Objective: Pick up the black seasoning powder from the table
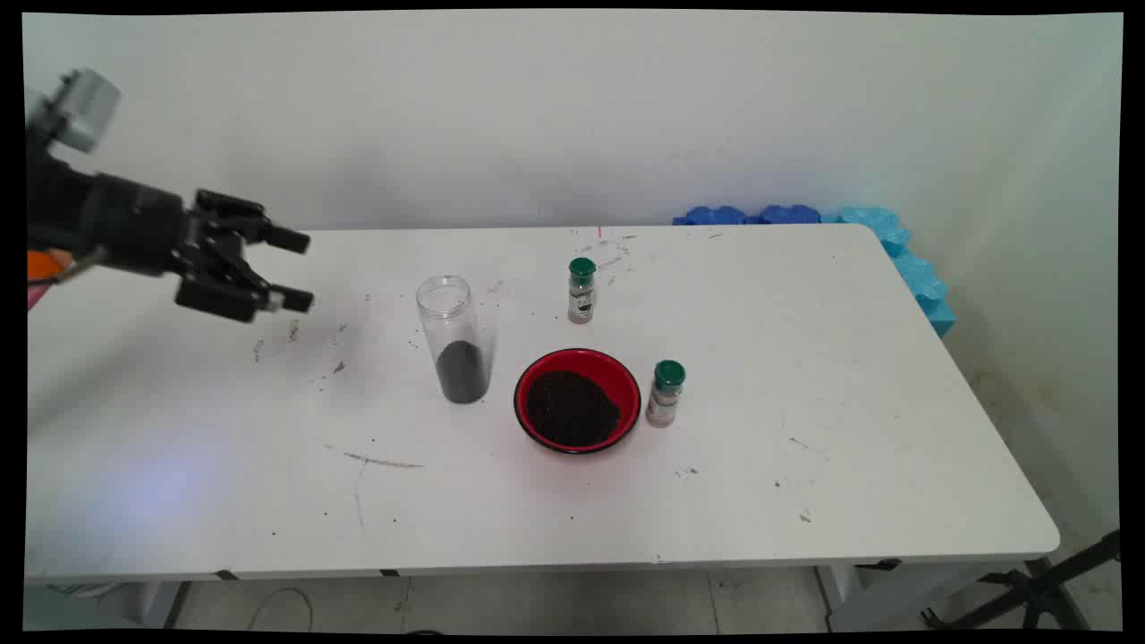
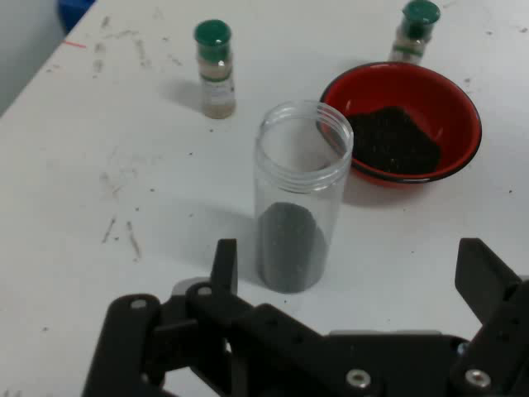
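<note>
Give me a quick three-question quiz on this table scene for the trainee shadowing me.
1. True or false: the gripper is shut on the clear jar.
2. How many green-capped bottles stand on the table?
3. What do the red bowl and the jar both hold?
A. Dark granules
B. Water
C. Nothing

Key:
1. False; it is open, apart from the jar, to its left in the main view.
2. Two: one behind the bowl, one beside it.
3. A
</note>
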